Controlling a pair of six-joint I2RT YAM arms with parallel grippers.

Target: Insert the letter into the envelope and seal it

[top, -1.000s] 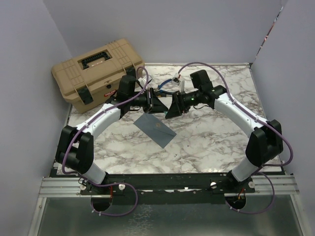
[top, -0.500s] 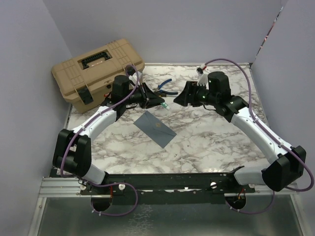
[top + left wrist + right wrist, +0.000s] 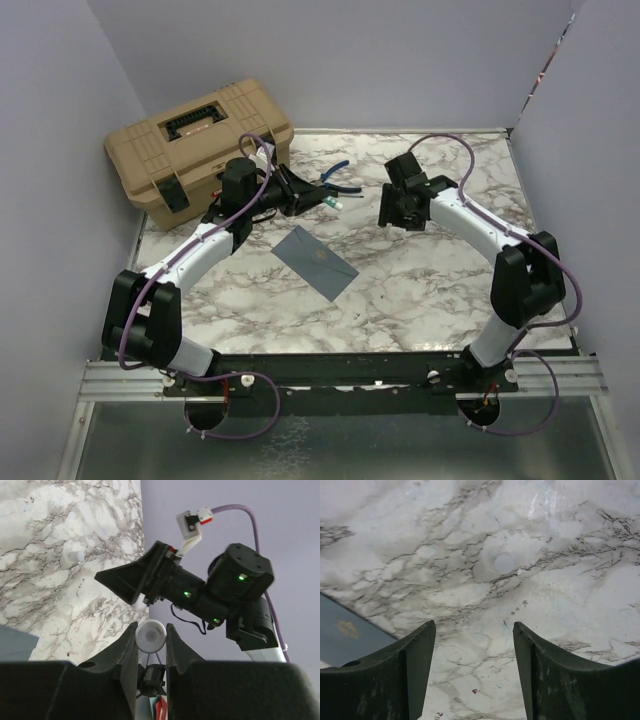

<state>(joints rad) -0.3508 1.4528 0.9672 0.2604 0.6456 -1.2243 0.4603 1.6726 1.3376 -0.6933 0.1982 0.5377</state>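
Observation:
The slate blue-grey envelope [image 3: 316, 262] lies flat and closed on the marble table, with a small gold mark on its face. Its corner shows in the right wrist view [image 3: 345, 635] and in the left wrist view [image 3: 15, 642]. The letter is not in view. My left gripper [image 3: 312, 198] is behind the envelope, shut on a small white stick with a green band [image 3: 331, 201], seen end-on as a white disc [image 3: 150, 636]. My right gripper [image 3: 393, 212] is open and empty, pointing down at bare marble [image 3: 472, 630], right of the envelope.
A tan toolbox [image 3: 200, 145] stands at the back left. Blue-handled pliers [image 3: 335, 172] lie behind the left gripper. A small white round cap [image 3: 503, 563] lies on the marble. Grey walls close in the table on three sides.
The two grippers were close together above the envelope's far end and have drawn apart. The left one went back left with the stick. The right one swung right and now points down.

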